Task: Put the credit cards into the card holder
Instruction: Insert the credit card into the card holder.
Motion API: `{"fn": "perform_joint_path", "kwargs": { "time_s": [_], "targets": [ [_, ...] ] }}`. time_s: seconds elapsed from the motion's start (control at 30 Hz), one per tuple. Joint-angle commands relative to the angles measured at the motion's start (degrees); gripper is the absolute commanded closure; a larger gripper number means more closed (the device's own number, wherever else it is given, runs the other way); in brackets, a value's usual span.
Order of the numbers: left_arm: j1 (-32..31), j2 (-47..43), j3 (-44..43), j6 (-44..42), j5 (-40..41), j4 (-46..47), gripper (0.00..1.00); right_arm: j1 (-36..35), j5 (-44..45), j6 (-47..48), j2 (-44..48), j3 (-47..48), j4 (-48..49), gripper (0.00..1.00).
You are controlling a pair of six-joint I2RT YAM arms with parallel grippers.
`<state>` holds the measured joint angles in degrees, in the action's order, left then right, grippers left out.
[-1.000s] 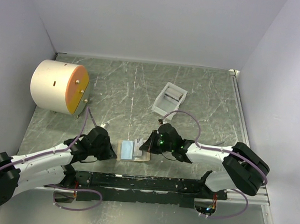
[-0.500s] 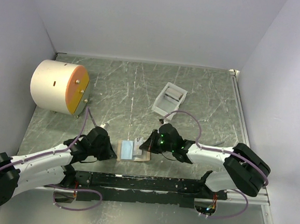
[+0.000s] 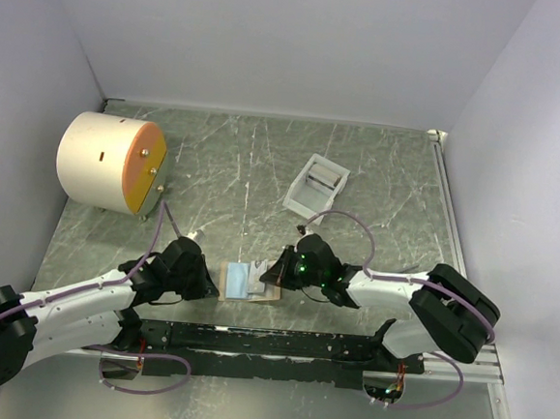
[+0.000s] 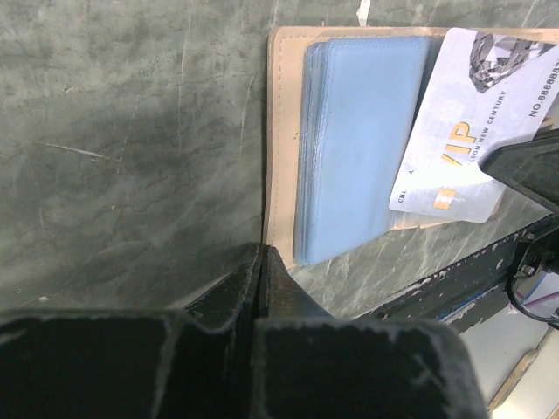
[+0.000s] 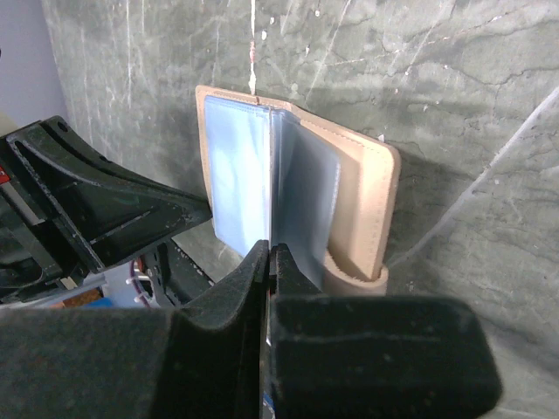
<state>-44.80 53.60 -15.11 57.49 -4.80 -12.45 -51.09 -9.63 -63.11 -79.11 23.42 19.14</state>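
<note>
A silver-white credit card (image 4: 463, 122) marked VIP lies against the light-blue sleeves of the open tan wallet (image 3: 240, 282) near the table's front edge. My right gripper (image 3: 277, 275) is shut on that card's outer edge, and in the right wrist view the card runs edge-on between its tips (image 5: 269, 249). My left gripper (image 3: 214, 284) is shut, its tips (image 4: 261, 251) resting against the wallet's tan border (image 4: 279, 131) with nothing between them. The white card holder (image 3: 298, 199) stands apart, farther back and right of the middle, with something dark inside.
A large white cylinder with an orange end (image 3: 99, 161) lies at the back left. The black rail of the arm bases (image 3: 269, 343) runs just in front of the wallet. Walls close the table on three sides.
The right arm has sunk slightly with the card. The left arm and the wallet stay where they were.
</note>
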Motion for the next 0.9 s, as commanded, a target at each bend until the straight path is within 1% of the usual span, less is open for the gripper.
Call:
{"fn": "perform_joint_path", "kwargs": {
  "time_s": [0.0,0.87],
  "targets": [
    [-0.3,0.2,0.7,0.3,-1.4,2.2,0.92,-0.2,-0.6,-0.4,-1.7,-1.0,2.9,1.00],
    [-0.3,0.0,0.5,0.3,-1.1,1.7,0.92,-0.6,-1.9,-1.1,-2.4,-2.7,4.9,1.00]
  ]
}}
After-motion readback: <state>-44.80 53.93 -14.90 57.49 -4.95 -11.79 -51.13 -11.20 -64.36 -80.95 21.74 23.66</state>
